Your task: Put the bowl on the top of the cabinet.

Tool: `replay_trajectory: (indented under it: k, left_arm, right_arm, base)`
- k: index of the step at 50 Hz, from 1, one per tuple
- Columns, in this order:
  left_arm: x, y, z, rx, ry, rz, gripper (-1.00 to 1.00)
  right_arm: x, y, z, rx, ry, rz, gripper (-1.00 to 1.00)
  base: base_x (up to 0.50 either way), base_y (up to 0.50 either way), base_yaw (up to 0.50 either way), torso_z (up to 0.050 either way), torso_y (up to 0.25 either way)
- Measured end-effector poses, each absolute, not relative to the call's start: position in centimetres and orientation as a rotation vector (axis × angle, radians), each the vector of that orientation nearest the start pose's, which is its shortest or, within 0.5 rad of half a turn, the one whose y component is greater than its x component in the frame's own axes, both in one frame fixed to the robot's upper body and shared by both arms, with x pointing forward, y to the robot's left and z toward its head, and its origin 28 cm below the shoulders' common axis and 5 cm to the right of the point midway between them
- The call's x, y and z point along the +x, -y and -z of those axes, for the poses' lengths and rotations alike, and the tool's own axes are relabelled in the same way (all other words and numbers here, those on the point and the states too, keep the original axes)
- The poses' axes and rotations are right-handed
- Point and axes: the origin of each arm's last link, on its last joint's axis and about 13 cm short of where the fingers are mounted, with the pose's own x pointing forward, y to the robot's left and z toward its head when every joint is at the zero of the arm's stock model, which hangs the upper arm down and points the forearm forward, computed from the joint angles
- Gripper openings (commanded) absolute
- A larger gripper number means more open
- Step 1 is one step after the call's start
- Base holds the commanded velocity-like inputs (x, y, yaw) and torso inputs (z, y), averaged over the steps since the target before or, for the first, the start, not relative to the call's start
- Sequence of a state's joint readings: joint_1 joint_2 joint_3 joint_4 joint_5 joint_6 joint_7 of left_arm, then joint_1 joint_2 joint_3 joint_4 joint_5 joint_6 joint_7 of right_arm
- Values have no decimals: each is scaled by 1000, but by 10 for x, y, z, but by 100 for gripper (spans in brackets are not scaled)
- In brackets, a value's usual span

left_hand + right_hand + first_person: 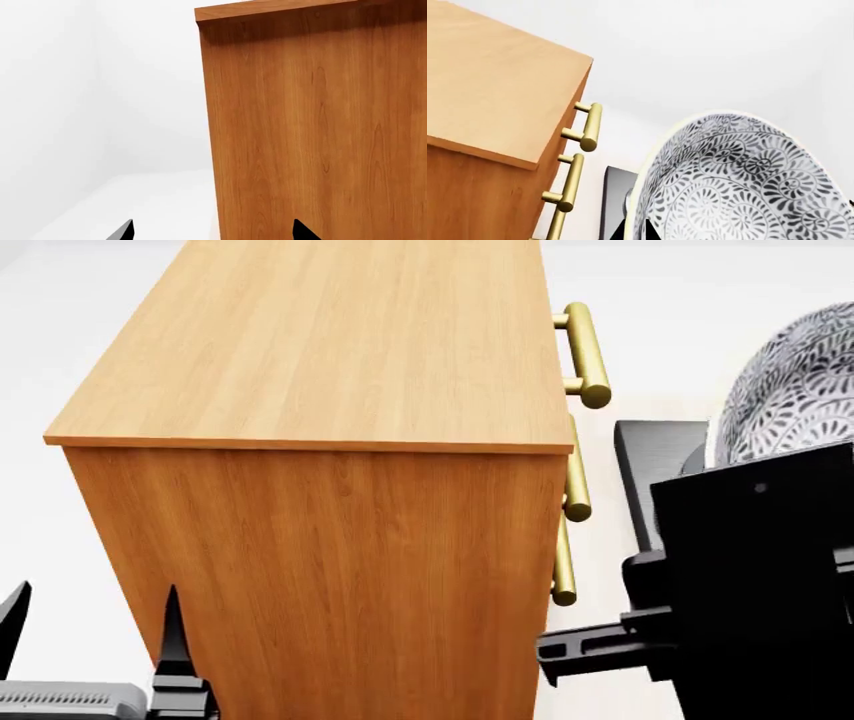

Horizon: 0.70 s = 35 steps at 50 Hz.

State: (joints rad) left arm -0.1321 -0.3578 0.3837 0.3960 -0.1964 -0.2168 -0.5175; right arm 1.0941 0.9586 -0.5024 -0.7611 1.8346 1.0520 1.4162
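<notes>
Cabinet (334, 360): tall orange-brown wooden unit with a plain flat top and a slightly overhanging edge. Seen from above in the head view, its bare side panel faces the robot. Top surface carries nothing.

Handles (583, 350): brass bar pulls on short posts, stacked one below another along the drawer face, which lies at the right of the cabinet in the head view.

Bowl (794, 390): deep round white ceramic vessel covered in a dark grey-black leaf pattern, thin pale rim. Tilted steeply, held up beside the cabinet on the handle side, apart from the cabinet, not over its top. The right wrist view shows its patterned surface (740, 185) filling much of the frame.

Right gripper (635, 231): black fingers gripping the bowl at its rim; the arm's black housing blocks most of the grasp in the head view.

Left gripper (91, 625): two black pointed fingers spread apart, nothing between them, low beside the cabinet's side panel. In the left wrist view its tips (122, 231) point at the panel's edge and the white floor (153, 205).
</notes>
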Motion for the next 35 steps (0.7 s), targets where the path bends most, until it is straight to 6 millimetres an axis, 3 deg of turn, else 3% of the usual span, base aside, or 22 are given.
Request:
replay_trajectory:
  k: [16, 35]
  left_arm:
    - [217, -195, -91, 110, 220, -64, 100]
    - [218, -194, -90, 112, 215, -59, 100]
  right_arm:
    - [183, 115, -329, -367, -16, 54, -100]
    - [213, 90, -392, -362, -53, 83, -100]
  base:
    - [0, 0, 0, 0, 1]
    - [0, 0, 0, 0, 1]
